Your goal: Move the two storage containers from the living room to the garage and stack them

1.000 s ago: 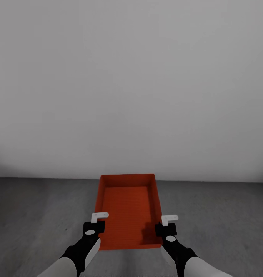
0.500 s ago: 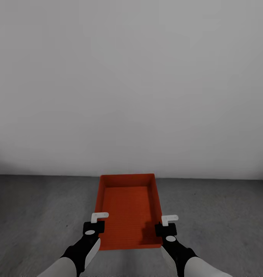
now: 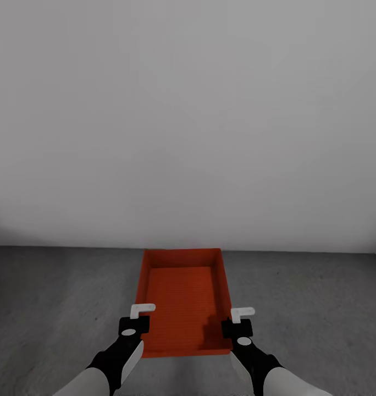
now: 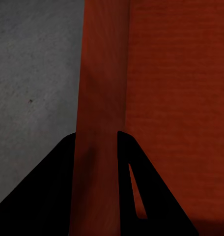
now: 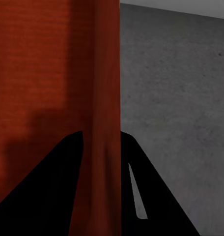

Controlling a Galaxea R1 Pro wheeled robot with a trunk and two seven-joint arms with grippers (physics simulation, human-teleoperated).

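Both grippers (image 3: 139, 320) (image 3: 238, 323) clamping container (image 3: 182, 291) walls

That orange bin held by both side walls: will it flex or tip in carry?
The storage container probably stays stiff: its walls look straight between the fingers of the left pincer and right pincer. It is empty, so likely light. With grips near one end, the far end may sag.

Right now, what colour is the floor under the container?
Dark grey, slightly mottled floor; clearest in the head view.
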